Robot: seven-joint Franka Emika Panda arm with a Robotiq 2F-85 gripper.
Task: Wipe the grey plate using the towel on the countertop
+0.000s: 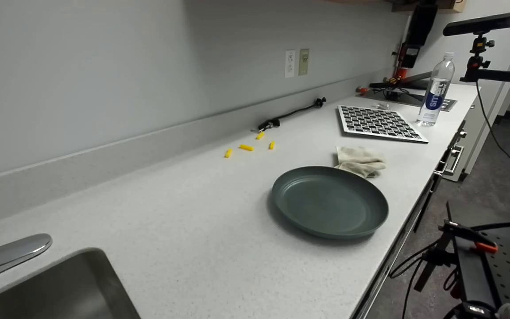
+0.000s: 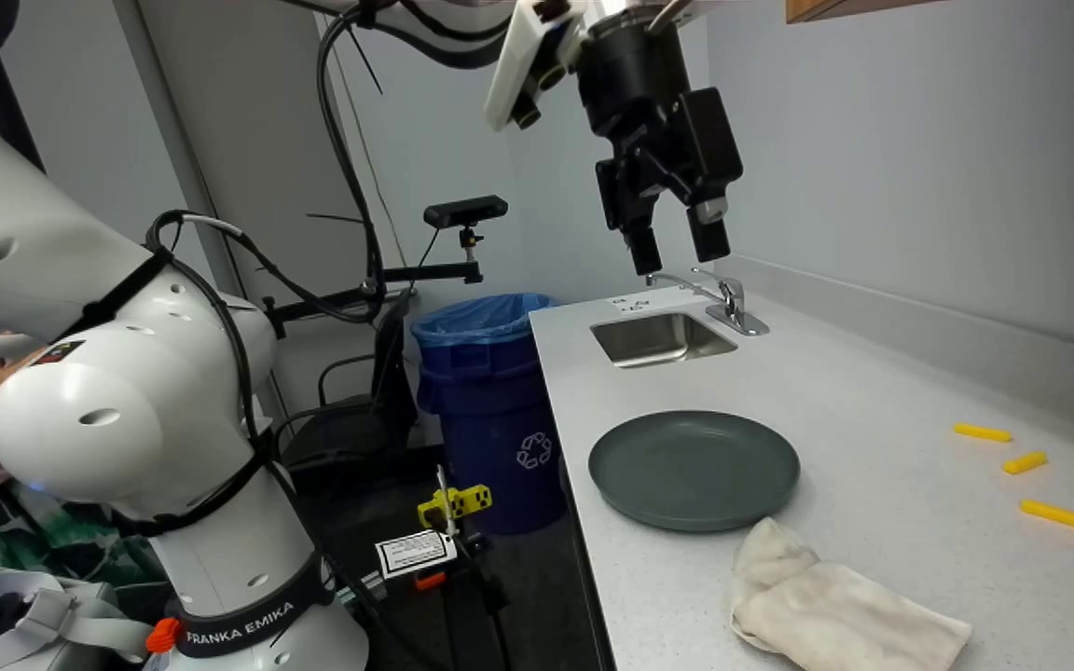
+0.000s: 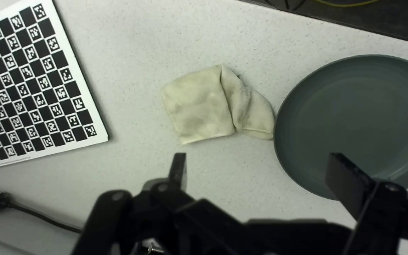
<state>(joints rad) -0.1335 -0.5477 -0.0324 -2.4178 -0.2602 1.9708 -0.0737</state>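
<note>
The grey plate [image 1: 330, 201] lies on the white countertop [image 1: 202, 248] near its front edge, with nothing on it; it also shows in an exterior view [image 2: 695, 471] and in the wrist view [image 3: 363, 117]. The cream towel [image 1: 359, 161] lies folded and crumpled beside the plate, one end at or against the rim; it also shows in an exterior view [image 2: 845, 610] and in the wrist view [image 3: 200, 109]. My gripper [image 2: 679, 252] is high above the countertop, fingers pointing down, open and empty. In the wrist view its fingers [image 3: 257, 156] stand wide apart, with bare countertop and plate seen between them.
A checkered board [image 1: 379, 124] lies beyond the towel, with a water bottle [image 1: 435, 91] next to it. Several yellow pieces [image 1: 246, 147] and a black cable [image 1: 297, 113] lie near the wall. A sink [image 2: 663, 338] with a faucet [image 2: 733, 303] is at the opposite end.
</note>
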